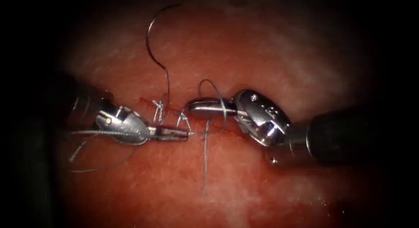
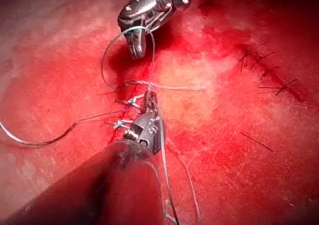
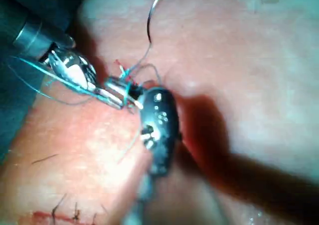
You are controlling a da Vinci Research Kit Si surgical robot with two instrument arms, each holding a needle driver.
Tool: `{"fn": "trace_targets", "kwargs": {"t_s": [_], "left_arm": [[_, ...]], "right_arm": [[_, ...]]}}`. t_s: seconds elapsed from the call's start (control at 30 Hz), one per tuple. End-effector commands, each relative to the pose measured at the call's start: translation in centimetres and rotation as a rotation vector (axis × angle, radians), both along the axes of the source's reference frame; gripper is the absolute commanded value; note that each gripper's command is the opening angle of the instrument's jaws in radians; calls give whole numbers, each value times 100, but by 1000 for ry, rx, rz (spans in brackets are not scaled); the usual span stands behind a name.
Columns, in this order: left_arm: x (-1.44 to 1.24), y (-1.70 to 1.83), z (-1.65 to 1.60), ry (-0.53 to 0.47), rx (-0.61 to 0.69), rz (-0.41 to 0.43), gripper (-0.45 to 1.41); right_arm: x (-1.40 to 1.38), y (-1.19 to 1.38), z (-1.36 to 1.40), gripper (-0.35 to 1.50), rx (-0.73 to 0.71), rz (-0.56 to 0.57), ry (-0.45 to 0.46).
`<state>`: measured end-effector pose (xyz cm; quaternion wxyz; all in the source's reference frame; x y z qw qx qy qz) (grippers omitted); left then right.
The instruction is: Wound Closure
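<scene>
My left tool (image 1: pixel 187 133) comes in from the left, jaws shut on the thread (image 1: pixel 205 133) right beside the cut (image 1: pixel 231 128); it appears again in the left wrist view (image 2: pixel 149 96). The right tool (image 1: pixel 194 107) lies level over the cut with jaws shut and empty, and a loop of thread (image 1: pixel 217 92) is wound round them (image 2: pixel 137 48). The curved needle (image 1: pixel 149 38) lies free on the tissue (image 1: pixel 262 58) beyond the cut, held by neither tool (image 2: pixel 35 142). A loose thread tail (image 1: pixel 204 167) trails toward the near side.
Two tied stitches (image 1: pixel 158 108) (image 1: pixel 183 120) stand on the cut near the left tool's tip. More thread (image 1: pixel 91 133) drapes over the left tool's wrist. Red fluid lines the cut. Older dark stitches (image 2: pixel 264 68) mark the tissue in the left wrist view.
</scene>
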<state>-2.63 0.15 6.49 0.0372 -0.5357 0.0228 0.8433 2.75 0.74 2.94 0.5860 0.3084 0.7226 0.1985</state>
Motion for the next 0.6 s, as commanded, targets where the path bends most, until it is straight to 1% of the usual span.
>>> {"fn": "trace_targets", "kwargs": {"t_s": [0.03,0.17,0.4,0.53,0.6], "left_arm": [[-4,-9,8,7,6,0,-45],[-2,4,15,20,9,-12,-45],[3,31,9,30,22,-24,-45],[4,40,5,36,21,-26,-45],[5,45,1,40,22,-28,-45]], "right_arm": [[6,-11,4,-13,-35,-54,-8],[9,-14,5,-13,-127,-160,-32],[13,-16,8,-13,-304,-353,-66],[20,-17,9,0,-379,-453,-104],[26,-18,11,13,-422,-503,-121]]}}
